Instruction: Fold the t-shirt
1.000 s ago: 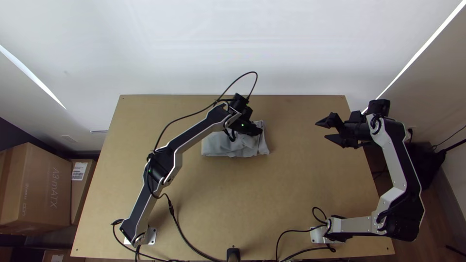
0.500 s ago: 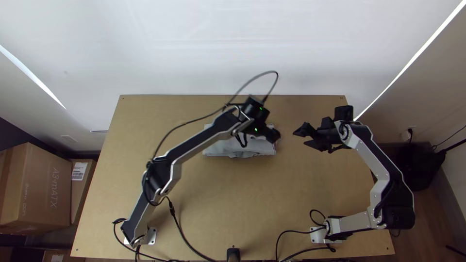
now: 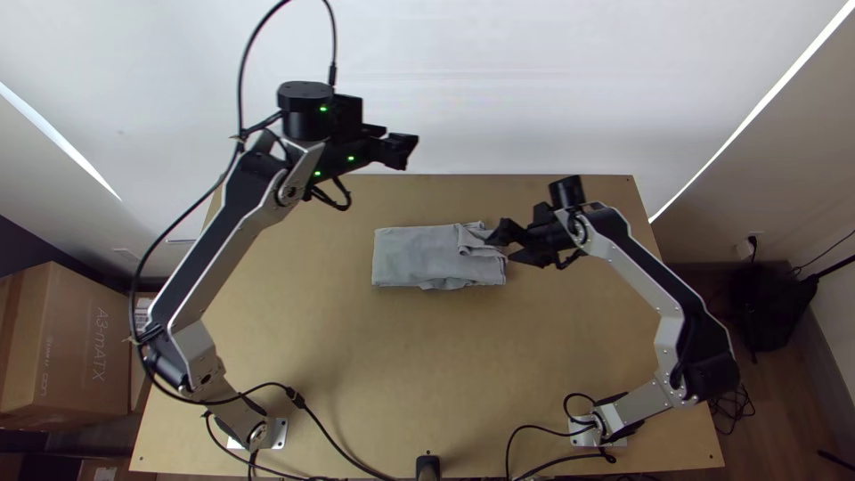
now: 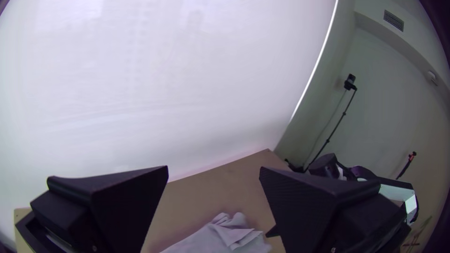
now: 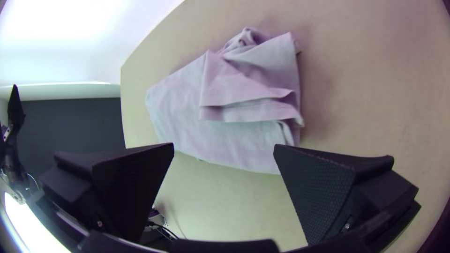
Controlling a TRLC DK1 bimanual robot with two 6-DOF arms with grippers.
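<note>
In the top view the grey t-shirt (image 3: 414,256) lies as a flat folded bundle at the table's middle, a small flap turned over at its right end. My left gripper (image 3: 411,151) is raised beyond the table's far edge, up and left of the cloth. My right gripper (image 3: 500,246) is over the bundle's right end, fingers apart. The left wrist view has my left gripper (image 4: 213,175) open and the t-shirt (image 4: 220,236) farther off. In the right wrist view my right gripper (image 5: 224,150) is open, nothing between its fingers, with the t-shirt (image 5: 225,103) and its creased flap beyond.
The wooden table (image 3: 356,347) has bare surface around the cloth. Black cables (image 3: 334,432) run along its near edge. A white wall (image 3: 499,80) rises behind it, and cardboard boxes (image 3: 67,343) stand off its left side.
My left gripper has come off the cloth's right end, moving up the picture and left. My right gripper has moved left from beyond the table's right part to the cloth's right end.
</note>
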